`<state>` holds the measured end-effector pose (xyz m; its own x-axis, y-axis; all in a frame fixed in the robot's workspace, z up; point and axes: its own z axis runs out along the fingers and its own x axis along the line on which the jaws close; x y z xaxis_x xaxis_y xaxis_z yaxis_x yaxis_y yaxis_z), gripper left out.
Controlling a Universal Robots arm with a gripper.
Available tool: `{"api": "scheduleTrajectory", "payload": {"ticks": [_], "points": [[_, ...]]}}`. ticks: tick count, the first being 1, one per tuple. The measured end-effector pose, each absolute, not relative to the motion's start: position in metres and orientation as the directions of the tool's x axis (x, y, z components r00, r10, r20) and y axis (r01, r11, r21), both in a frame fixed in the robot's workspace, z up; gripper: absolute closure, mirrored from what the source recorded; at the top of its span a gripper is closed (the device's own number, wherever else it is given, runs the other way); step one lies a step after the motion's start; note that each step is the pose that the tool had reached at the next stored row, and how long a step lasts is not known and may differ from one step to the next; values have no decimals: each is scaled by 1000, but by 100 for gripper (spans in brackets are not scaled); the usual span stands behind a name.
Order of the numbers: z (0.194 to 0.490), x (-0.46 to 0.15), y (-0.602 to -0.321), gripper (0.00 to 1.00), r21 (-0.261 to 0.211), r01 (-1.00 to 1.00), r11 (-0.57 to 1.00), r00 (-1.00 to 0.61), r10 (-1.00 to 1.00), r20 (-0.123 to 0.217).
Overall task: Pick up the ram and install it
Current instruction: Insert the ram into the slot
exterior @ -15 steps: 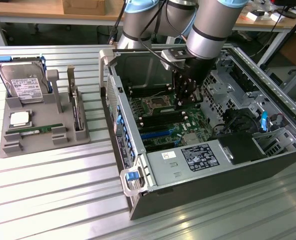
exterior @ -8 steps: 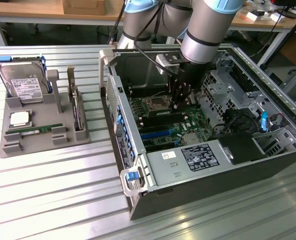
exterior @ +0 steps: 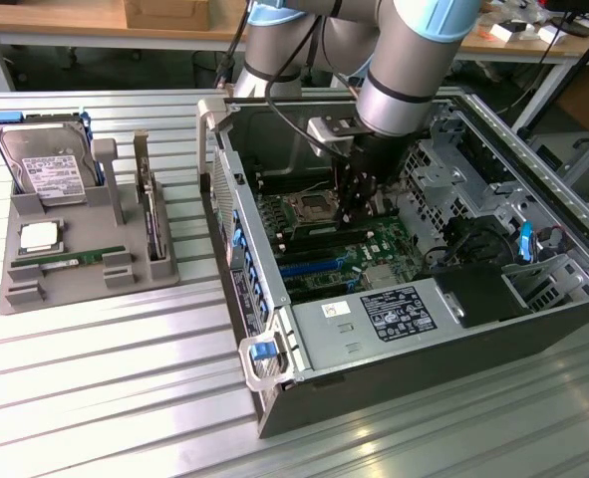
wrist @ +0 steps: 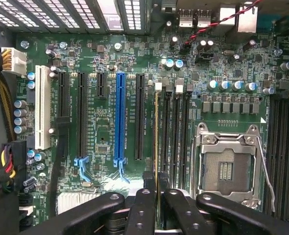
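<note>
The ram (wrist: pixel 157 142) shows edge-on as a thin yellowish-green strip. It runs along the memory slot farthest from the CPU socket (wrist: pixel 226 169), in a bank of several black slots. My gripper (wrist: pixel 159 197) is shut on the stick, one black finger on each side. I cannot tell whether the stick is seated in the slot or just above it. In the exterior view the gripper (exterior: pixel 357 204) reaches down into the open computer case (exterior: pixel 274 329), over the green motherboard (exterior: pixel 339 249).
A grey parts tray (exterior: pixel 85 284) stands on the table at the exterior view's left. It holds a hard drive (exterior: pixel 45 159), a CPU (exterior: pixel 40 237), another green stick (exterior: pixel 70 261) and an upright card (exterior: pixel 150 214). A blue expansion slot (wrist: pixel 119 117) and cable bundles (wrist: pixel 7 166) lie near the memory slots.
</note>
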<state>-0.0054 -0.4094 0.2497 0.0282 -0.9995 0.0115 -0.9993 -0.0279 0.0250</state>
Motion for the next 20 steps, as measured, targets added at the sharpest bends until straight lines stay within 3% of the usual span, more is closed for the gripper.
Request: {"api": "scheduleTrajectory", "payload": {"ticks": [20], "points": [[233,-8,-405,87,25,-1000,-17,17,-1000,23]]}}
